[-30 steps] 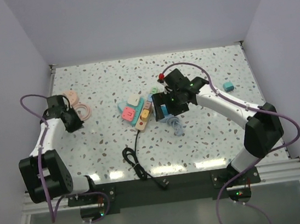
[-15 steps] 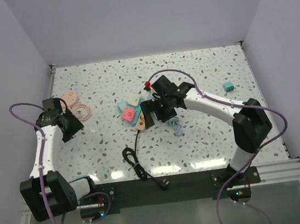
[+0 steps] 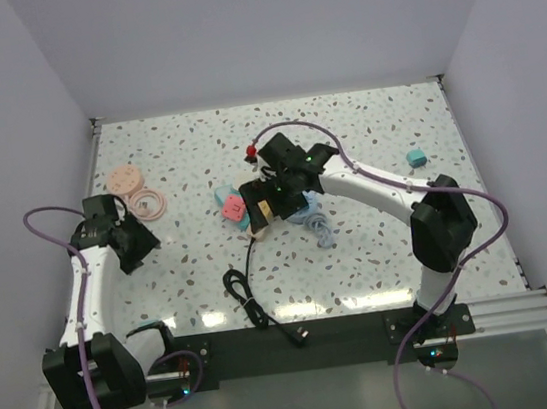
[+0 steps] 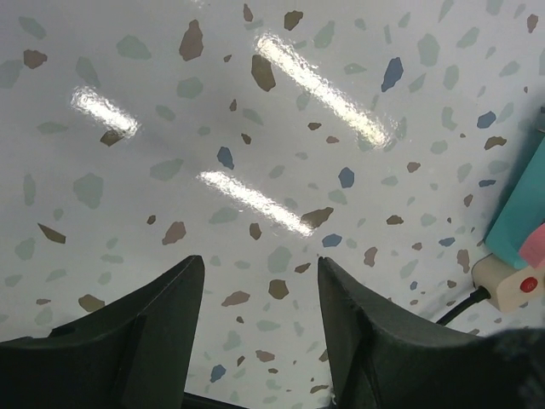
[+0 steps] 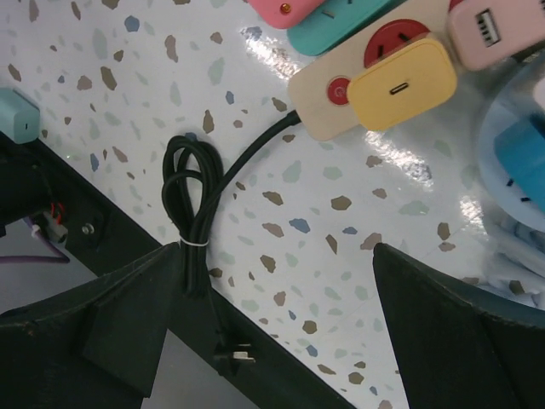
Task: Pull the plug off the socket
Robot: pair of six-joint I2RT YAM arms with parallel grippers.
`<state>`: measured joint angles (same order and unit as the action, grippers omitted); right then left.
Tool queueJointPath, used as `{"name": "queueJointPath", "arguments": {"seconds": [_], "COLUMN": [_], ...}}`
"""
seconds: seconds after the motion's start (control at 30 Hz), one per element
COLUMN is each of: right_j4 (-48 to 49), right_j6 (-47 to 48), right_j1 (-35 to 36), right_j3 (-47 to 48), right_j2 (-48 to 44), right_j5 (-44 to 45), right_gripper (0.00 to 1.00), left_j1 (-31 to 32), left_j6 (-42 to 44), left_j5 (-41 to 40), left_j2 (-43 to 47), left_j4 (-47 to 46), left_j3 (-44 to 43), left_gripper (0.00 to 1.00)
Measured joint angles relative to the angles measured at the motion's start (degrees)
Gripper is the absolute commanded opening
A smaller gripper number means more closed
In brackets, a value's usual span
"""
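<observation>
- One yellow plug sits on the socket in the right wrist view. It is at the pale wooden end next to a red button and half covers a red socket face. A pink plug with a USB slot comes next along the strip. A teal piece lies against the strip's side; whether it is plugged in I cannot tell.
- Same view: the right gripper is spread wide with nothing between its fingers, above the speckled worktop just beside the socket's end. The black cable leaves that end and gathers into a tied coil.
- Left wrist view: the left gripper is spread too, with only bare worktop between its fingers. The socket's end with its red button shows at the right edge, apart from the fingers.
- Top view: the right gripper hovers directly over the socket near the middle of the worktop and hides most of it. The left gripper is at the far left, well apart from the socket. A pink disc and a pink ring lie beyond the left gripper. A teal block sits at the far right.
</observation>
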<state>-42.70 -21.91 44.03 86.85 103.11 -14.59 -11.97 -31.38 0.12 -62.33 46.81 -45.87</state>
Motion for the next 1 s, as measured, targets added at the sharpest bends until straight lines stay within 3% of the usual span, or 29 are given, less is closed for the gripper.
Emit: {"name": "queueJointPath", "arguments": {"seconds": [0.07,0.17,0.27,0.3,0.5,0.73,1.0], "right_j4": [-0.13,-0.11,-0.22,-0.28,-1.66,-4.28,-4.83], "right_j6": [-0.17,-0.57,-0.94,-1.05,-2.25,-2.54,-1.49], "right_j1": [1.14,2.43,2.54,2.45,2.40,2.43,2.43], "right_j3": [0.02,-0.09,-0.22,-0.22,-0.20,0.13,0.00], "right_j2": [0.00,0.00,0.00,0.00,0.00,0.00,-0.15], "right_j5": [-0.02,0.00,0.11,0.11,0.57,0.55,-0.11], "right_gripper": [0.98,0.98,0.98,0.98,0.98,0.98,0.98], "left_j1": [0.00,0.00,-0.09,-0.33,-2.16,-4.85,-7.48], "left_j6": [-0.09,-0.09,-1.36,-2.51,-8.85,-17.55,-26.03], "left_j5": [0.42,0.02,-2.80,-3.93,-9.18,-13.14,-15.69], "left_j2": [-0.52,-2.25,-2.51,-2.27,-1.14,-11.80,-9.33], "left_j4": [-0.24,-0.24,0.37,1.01,4.70,14.86,22.51], "left_j3": [-0.09,-0.72,-1.20,-1.57,-4.09,-2.47,1.18], "left_gripper": [0.58,0.45,0.02,0.00,0.00,0.00,0.00]}}
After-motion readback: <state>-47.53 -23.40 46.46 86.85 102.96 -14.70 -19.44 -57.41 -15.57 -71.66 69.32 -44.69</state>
